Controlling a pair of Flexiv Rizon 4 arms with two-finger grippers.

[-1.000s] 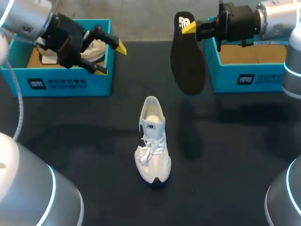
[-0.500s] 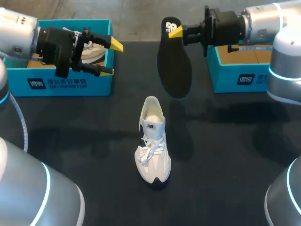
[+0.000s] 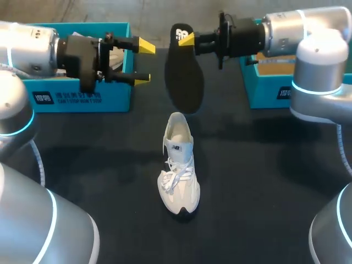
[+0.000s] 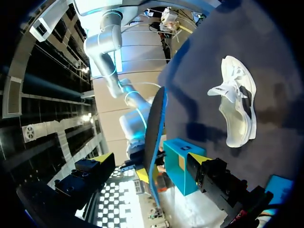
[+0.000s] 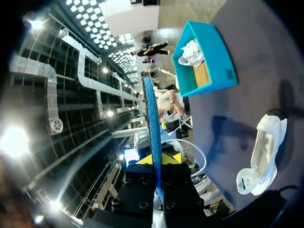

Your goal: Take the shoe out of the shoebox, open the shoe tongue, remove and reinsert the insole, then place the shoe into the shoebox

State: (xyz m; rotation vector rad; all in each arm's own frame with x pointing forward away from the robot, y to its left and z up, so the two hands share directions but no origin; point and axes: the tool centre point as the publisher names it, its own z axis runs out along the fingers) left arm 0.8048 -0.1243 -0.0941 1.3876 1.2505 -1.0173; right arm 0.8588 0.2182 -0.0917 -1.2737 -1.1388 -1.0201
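the insole (image 3: 184,71) is up in the air: black on the face we see, a white mark near the heel, long and flat, hanging toe-down above the dark surface (image 3: 264,165). the right end effector (image 3: 190,39) has it clamped at the heel end, both yellow tips pressed to it. from that arm's wrist view the insole shows edge-on between the fingers, with a blue edge.

the shoe (image 3: 179,165) sits mid-surface, below the hanging insole and apart from it. it is white with black at the sole, laces loose, mouth wide and pale inside, toe pointing toward the robot.

the left end effector (image 3: 144,62) hovers just beside the insole without touching it, fingers spread wide and gripping nothing. its tips are the closest thing to the insole. behind it sits the left shoebox (image 3: 82,96), teal, with a second white shoe (image 5: 192,51) lying inside. the right shoebox (image 3: 267,91) is teal too, its brown cardboard floor showing, partly hidden by the right arm.
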